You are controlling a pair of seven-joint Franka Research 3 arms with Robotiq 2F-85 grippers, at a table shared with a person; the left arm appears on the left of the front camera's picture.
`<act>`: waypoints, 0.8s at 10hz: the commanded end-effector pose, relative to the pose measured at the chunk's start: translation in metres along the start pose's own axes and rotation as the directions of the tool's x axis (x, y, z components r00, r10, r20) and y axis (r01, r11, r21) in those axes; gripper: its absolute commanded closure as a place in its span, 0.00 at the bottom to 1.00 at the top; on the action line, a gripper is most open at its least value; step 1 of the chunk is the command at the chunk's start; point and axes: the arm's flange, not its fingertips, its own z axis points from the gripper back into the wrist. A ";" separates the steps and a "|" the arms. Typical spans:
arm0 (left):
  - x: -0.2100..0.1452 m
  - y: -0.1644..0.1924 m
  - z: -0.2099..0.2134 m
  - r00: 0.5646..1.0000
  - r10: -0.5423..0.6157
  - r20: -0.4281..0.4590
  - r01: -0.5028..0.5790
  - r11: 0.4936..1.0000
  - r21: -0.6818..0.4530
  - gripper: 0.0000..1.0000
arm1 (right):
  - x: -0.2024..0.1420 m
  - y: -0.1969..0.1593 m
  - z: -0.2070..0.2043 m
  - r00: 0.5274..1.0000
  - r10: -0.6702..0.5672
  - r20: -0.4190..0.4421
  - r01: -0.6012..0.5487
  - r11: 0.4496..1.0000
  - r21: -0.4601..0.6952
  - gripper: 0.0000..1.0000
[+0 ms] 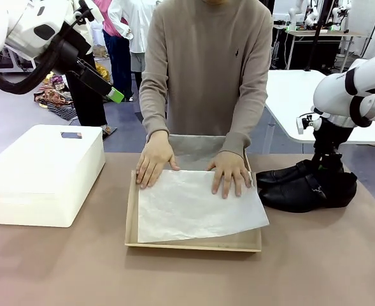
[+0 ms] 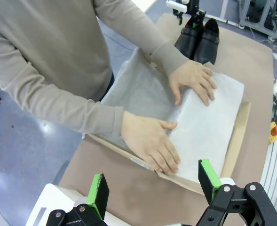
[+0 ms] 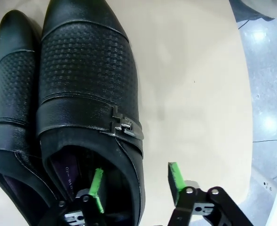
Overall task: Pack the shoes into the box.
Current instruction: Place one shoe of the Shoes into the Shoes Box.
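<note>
Shoes (image 1: 305, 186) sat side by side on the table (image 1: 327, 261), just right of the cardboard box (image 1: 193, 245), where a person's hands (image 1: 154, 162) pressed tissue paper (image 1: 197, 210) flat. The right gripper (image 3: 136, 178) straddled one shoe's side wall, jaws partly apart and not pinching; the left gripper (image 2: 153, 181) hung wide and empty.

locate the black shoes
Front view: the black shoes sit side by side at the right of the table, beside the cardboard box, under the right gripper.

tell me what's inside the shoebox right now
White tissue paper lines the shoebox, pressed flat by the person's hands. The box floor under the paper is covered.
</note>
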 end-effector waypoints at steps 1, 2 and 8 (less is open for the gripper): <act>-0.002 0.002 0.001 1.000 -0.012 0.019 0.012 1.000 -0.017 0.00 | 0.003 -0.008 0.003 1.000 -0.013 -0.007 0.013 1.000 0.016 0.96; -0.002 0.002 0.001 1.000 -0.012 0.019 0.012 1.000 -0.017 0.00 | 0.002 -0.008 0.002 1.000 -0.014 -0.004 0.014 1.000 0.020 1.00; -0.002 0.002 0.001 1.000 -0.012 0.019 0.012 1.000 -0.017 0.00 | -0.001 -0.008 0.004 1.000 -0.023 0.009 0.023 0.999 0.033 1.00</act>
